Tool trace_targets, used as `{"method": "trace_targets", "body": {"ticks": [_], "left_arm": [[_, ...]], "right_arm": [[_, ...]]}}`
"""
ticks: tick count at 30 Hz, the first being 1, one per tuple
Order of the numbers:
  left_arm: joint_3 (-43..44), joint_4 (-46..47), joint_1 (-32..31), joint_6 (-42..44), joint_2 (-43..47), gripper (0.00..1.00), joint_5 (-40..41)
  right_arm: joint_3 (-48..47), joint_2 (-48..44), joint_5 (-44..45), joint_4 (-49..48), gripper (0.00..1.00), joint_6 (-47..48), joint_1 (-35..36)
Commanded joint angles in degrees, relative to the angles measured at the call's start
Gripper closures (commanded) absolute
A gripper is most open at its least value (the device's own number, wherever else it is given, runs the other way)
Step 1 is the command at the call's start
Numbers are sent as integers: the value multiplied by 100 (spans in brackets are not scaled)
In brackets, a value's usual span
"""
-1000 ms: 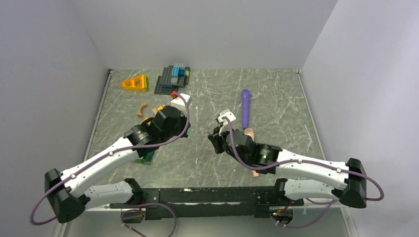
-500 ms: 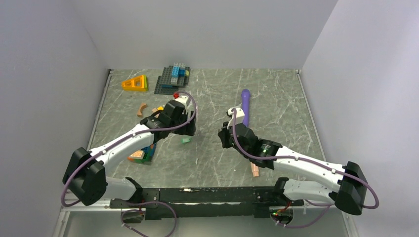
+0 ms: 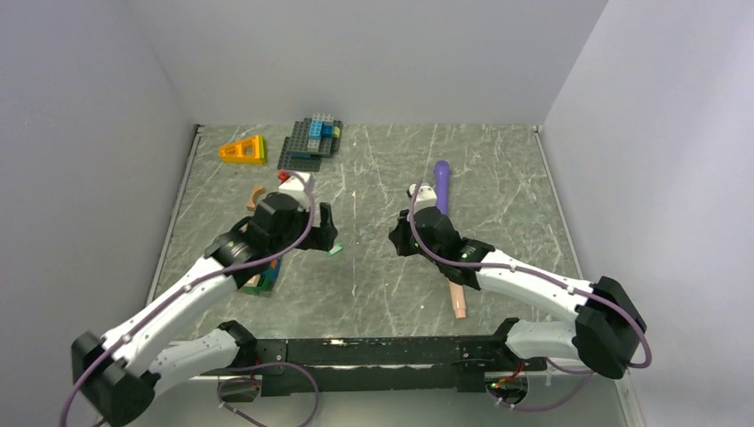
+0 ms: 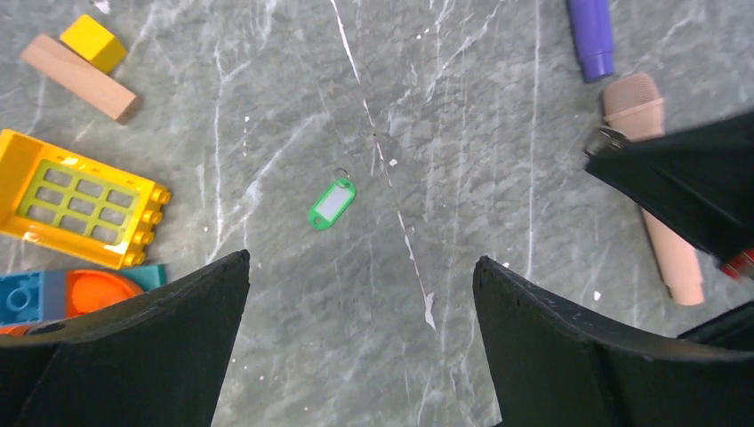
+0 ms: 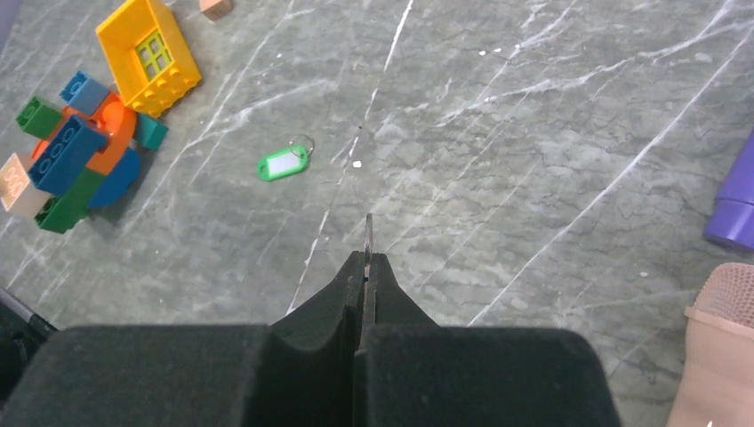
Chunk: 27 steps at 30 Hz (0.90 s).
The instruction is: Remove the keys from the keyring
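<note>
My left gripper (image 4: 360, 267): jaws spread wide with nothing between them, hanging over the table (image 4: 462, 116).
My right gripper (image 5: 367, 260): pinched tight on a thin metal piece (image 5: 369, 229) that pokes out past the tips. I cannot tell whether it is a key or a ring.
Green key (image 4: 332, 203): flat on the grey marbled surface, under the gap between my left fingers, and touched by neither. It is tag-shaped with a pale window and has a small wire loop at one end.
Seen from above: the green key lies between my two grippers, just beside the left one.
To the key's left: a yellow window brick (image 4: 76, 209), and a wooden block (image 4: 78, 77) with a yellow cube (image 4: 93, 42) just beside it.
To its right: a purple and a pink microphone-shaped toy (image 4: 662, 213), well apart from the key.
</note>
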<state>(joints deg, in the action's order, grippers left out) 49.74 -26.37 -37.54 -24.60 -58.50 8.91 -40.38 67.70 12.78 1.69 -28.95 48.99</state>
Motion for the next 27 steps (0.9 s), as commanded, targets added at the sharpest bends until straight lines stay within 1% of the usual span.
{"method": "trace_targets", "body": {"ticks": [1, 4, 8, 11, 15, 18, 19, 20, 21, 22, 23, 24, 27], "left_arm": [[-136, -692, 7, -188, 796, 1, 18], [-59, -1247, 6, -273, 1337, 0, 102], [-105, -1747, 3, -140, 2015, 1, 823], [-237, -2005, 10, -113, 2443, 1, 959], [-378, -1984, -25, -119, 2917, 1, 943], [-451, -1848, -18, -69, 3208, 1, 1083], [-455, -1849, -19, -68, 3275, 1, 1118], [-449, -1874, -18, -77, 3330, 1, 1129], [-452, -1881, -20, -80, 3378, 1, 1132], [-472, -1848, -25, -73, 3428, 0, 1121], [-496, -1816, -23, -59, 3457, 1, 1097], [-507, -1799, -18, -54, 3471, 1, 1081], [-459, -1879, -21, -73, 3435, 1, 1119]], "right_arm": [[-68, 363, -539, -670, 100, -117, -338], [-139, 655, -727, -861, 100, -150, -524], [-260, 1030, -774, -984, 100, -173, -694], [-329, 1301, -895, -1099, 100, -260, -860], [-435, 1607, -956, -1123, 100, -320, -1021], [-548, 1712, -1025, -1057, 100, -341, -1058], [-600, 1742, -1019, -999, 94, -340, -1070], [-647, 1756, -997, -917, 75, -339, -1082], [-687, 1753, -974, -849, 53, -348, -1097], [-704, 1732, -964, -819, 27, -342, -1108], [-720, 1691, -936, -776, 6, -338, -1111], [-725, 1641, -881, -726, 1, -346, -1119], [-722, 1433, -769, -560, 0, -337, -1129]]}}
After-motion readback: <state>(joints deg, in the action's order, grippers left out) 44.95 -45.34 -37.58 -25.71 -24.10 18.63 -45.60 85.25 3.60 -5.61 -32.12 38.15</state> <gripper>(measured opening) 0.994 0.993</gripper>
